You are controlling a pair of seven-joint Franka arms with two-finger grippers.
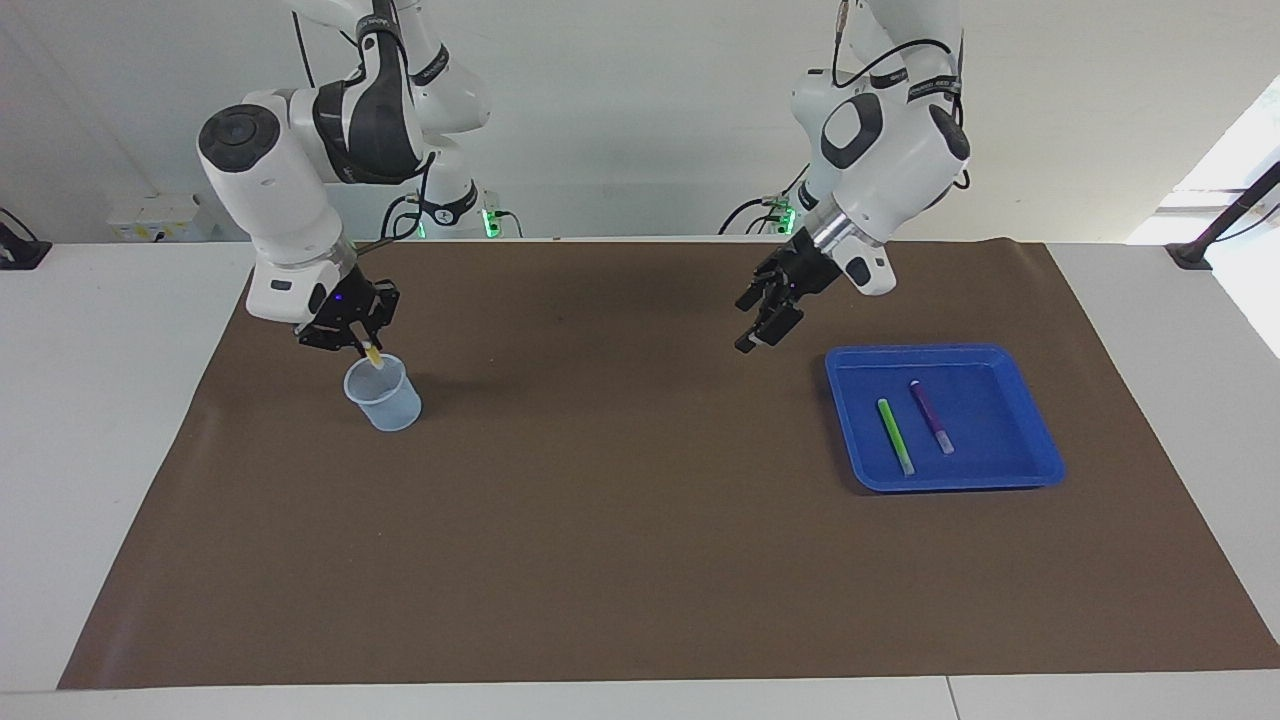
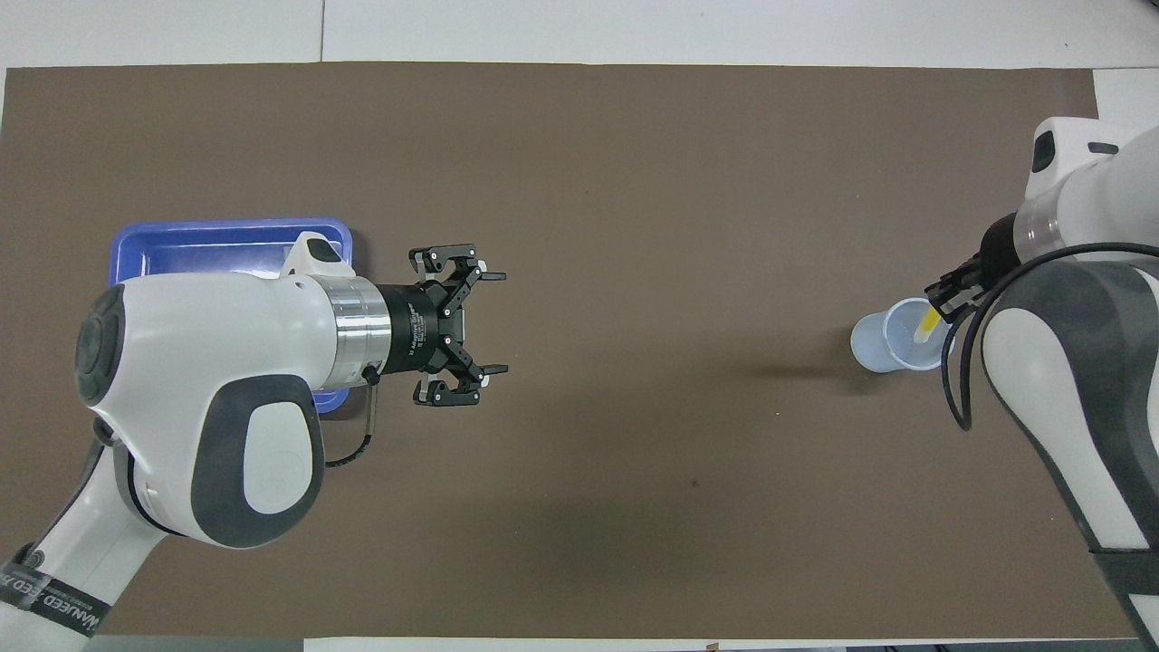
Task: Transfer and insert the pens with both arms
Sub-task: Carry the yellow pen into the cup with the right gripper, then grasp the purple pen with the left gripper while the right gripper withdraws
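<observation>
Two pens, green pen (image 1: 896, 436) and purple pen (image 1: 931, 416), lie side by side in the blue tray (image 1: 1040, 460). Left claw (image 1: 764, 316) hangs spread wide, empty. Right claw (image 1: 358, 343) pinches the yellow pen (image 1: 374, 357) over the clear cup (image 1: 384, 396).

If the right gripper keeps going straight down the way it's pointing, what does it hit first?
Most likely the cup. The right gripper hangs right over its mouth, shut on the yellow pen, whose lower end already dips toward the opening. The pen would enter first; the fingers might then meet the rim, though depth is hard to judge.
</observation>
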